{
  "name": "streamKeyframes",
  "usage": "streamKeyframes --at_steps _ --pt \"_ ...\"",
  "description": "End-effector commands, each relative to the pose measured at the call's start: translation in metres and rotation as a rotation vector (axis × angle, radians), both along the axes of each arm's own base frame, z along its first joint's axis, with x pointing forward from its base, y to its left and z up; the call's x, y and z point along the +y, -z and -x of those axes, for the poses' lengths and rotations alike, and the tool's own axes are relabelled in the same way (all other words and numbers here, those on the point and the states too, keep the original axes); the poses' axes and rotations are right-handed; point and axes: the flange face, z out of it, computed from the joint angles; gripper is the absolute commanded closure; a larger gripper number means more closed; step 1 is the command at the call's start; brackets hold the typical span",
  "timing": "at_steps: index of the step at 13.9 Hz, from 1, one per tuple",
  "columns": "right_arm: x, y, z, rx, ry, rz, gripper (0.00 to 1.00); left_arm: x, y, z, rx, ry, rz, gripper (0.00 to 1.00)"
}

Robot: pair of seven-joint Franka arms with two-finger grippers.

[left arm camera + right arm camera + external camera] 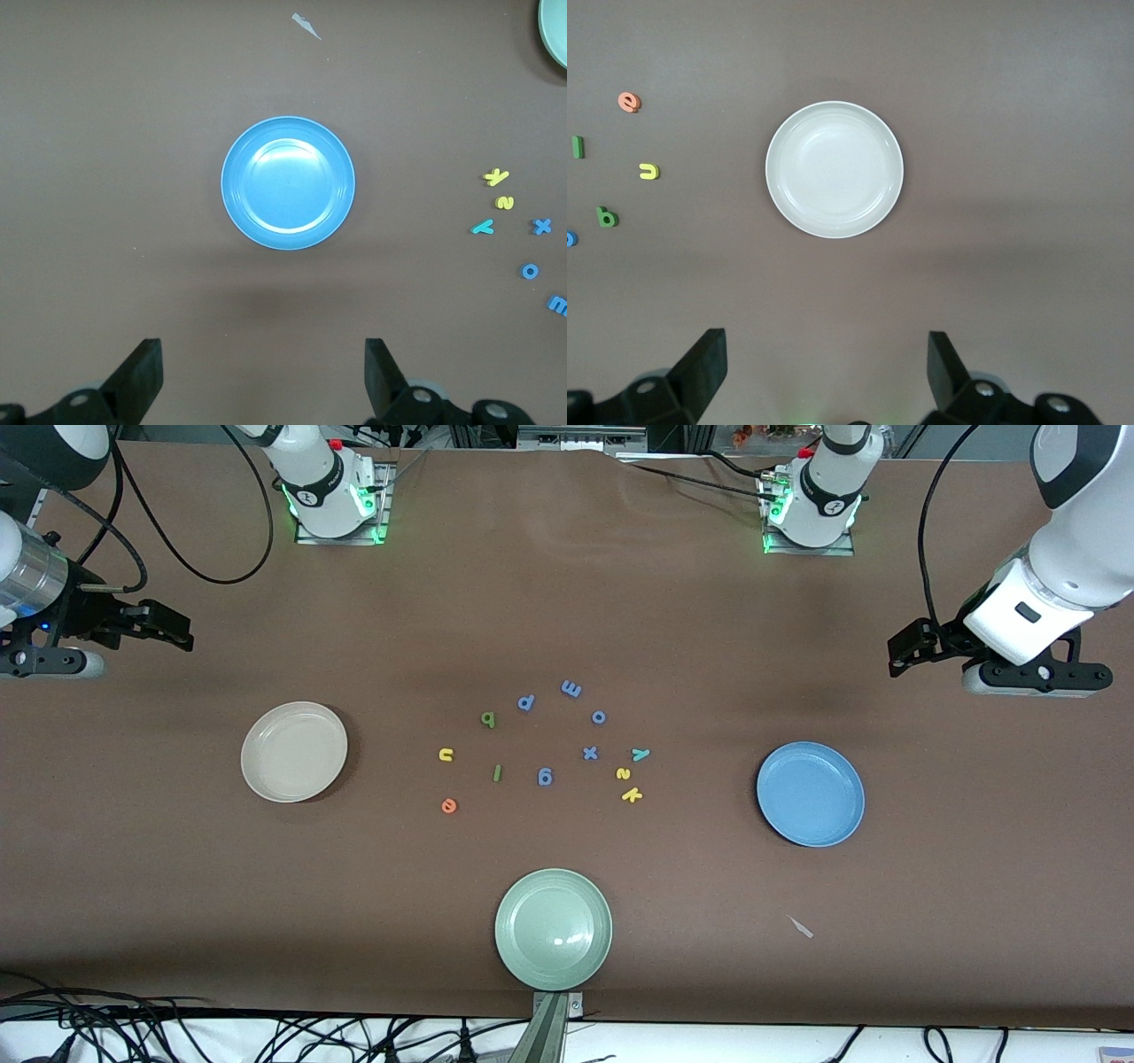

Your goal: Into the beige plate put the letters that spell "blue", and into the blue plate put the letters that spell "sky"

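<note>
Both grippers, left (259,381) and right (824,376), agape; wrist views alone show it.

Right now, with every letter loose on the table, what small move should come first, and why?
Probably lower the open right gripper toward the yellow u, since it lies nearest the empty beige plate at that arm's end. The left gripper hangs open above the table by the empty blue plate.

Letter cluster: my letters (447,755) sit spaced apart, blue-purple ones (545,777) scattered among them.
Plates: beige plate (294,751), blue plate (810,794) lie clear of clutter.
Tabletop (177,868): bare around cluster.
</note>
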Motion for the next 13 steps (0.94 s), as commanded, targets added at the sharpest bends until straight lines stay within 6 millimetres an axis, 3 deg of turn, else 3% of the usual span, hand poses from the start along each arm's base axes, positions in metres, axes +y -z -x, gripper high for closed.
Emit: streamKeyframes --at_steps 1,13 --pt "-0.0001 -0.0041 -0.0023 -0.007 0.002 0.011 0.0 0.0 -0.005 0.0026 -0.01 0.007 0.003 0.0" --pt "0.0009 -0.0051 -0.0028 -0.012 -0.002 0.017 0.0 0.0 -0.005 0.0026 -0.01 0.007 0.003 0.0"
